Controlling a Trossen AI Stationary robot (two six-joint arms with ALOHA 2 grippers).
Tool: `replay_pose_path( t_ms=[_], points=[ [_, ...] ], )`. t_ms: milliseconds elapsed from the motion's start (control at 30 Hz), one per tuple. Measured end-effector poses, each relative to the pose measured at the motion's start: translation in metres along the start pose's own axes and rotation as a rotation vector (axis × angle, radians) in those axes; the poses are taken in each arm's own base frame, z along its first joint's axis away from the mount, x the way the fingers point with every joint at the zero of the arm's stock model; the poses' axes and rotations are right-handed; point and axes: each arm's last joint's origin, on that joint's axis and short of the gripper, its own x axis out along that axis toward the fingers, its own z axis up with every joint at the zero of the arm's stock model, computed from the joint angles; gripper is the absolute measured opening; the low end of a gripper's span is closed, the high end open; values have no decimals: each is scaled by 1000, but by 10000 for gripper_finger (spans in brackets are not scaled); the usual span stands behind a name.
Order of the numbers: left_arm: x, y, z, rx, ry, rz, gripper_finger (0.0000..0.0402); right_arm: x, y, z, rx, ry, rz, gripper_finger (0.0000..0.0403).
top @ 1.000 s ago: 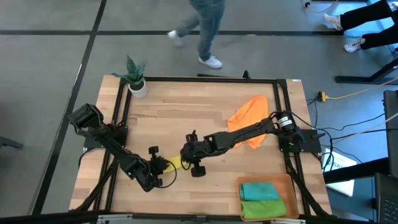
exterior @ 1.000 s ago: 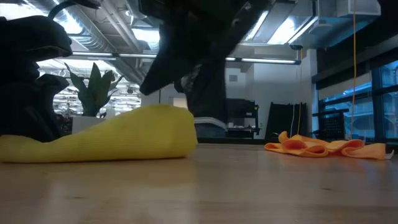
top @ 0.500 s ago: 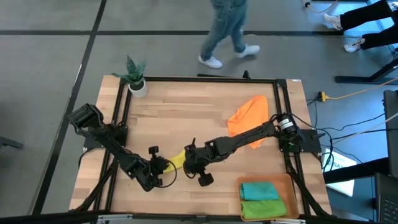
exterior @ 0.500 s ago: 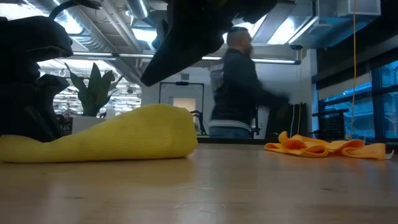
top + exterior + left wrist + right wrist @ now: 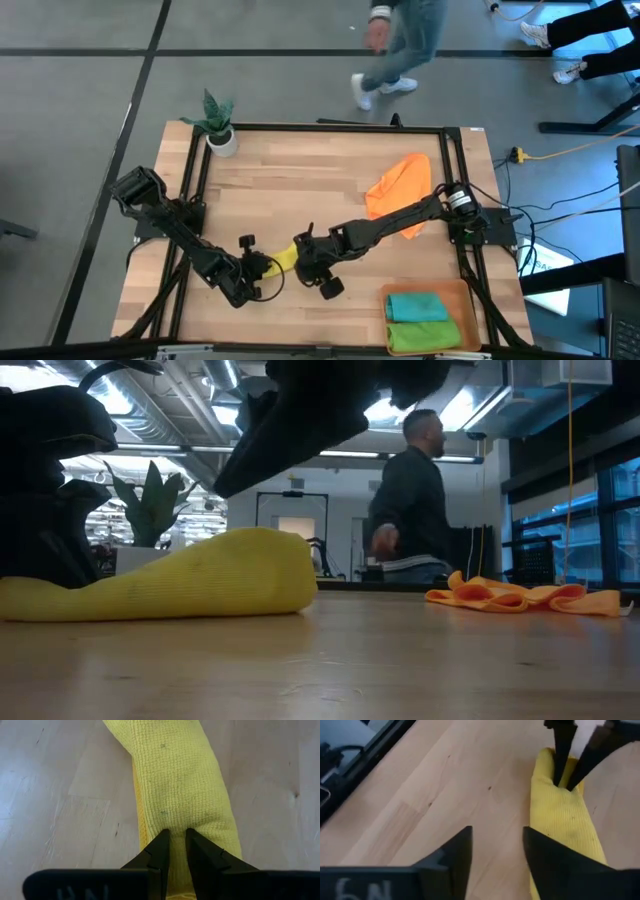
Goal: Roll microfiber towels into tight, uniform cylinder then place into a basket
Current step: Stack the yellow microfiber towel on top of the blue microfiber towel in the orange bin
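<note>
The yellow towel [image 5: 285,258] lies on the table as a loose roll [image 5: 190,585]. My left gripper [image 5: 177,834] is shut on the roll's end nearer the table's left edge. My right gripper [image 5: 497,842] stands part open well above the table beside the roll's other end [image 5: 565,820], with bare wood between its fingers. Neither finger touches the towel. An orange towel [image 5: 400,185] lies crumpled at the far right. The basket [image 5: 462,300], at the near right corner, holds a teal towel [image 5: 415,305] and a green towel [image 5: 420,335]. My left gripper pinches a small fold of cloth on top of the yellow roll's left end [image 5: 177,822] between its two fingers. The fingers come slanting down from the table's left and lie along the roll. The roll rests on the table, slack.
A small potted plant [image 5: 220,125] stands at the table's far left corner. A black frame [image 5: 330,127] runs round the tabletop. A person [image 5: 400,50] walks on the floor beyond the far edge. Bare wood lies between the roll and the orange towel.
My right gripper has moved a little toward the table's near edge, beside the yellow roll. The roll has kept its place and shape. The person beyond the table has walked toward the right.
</note>
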Motion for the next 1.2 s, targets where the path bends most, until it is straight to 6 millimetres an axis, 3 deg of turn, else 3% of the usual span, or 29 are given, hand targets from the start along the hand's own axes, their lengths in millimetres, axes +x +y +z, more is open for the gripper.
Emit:
replay_pose_path(
  t_ms=[233, 400, 833, 1200],
  points=[
    [0, 0, 0, 0, -1, -1, 57, 26, -2, -13, -182, 58, -52, 226],
    [0, 0, 0, -1, -2, -3, 57, 32, -8, -17, -215, 123, -220, 228],
    [0, 0, 0, -2, -3, -4, 57, 31, -12, -17, -266, 169, -357, 228],
    [0, -1, 0, -3, -3, -4, 57, 52, -12, -31, -264, 201, -286, 228]
  ],
)
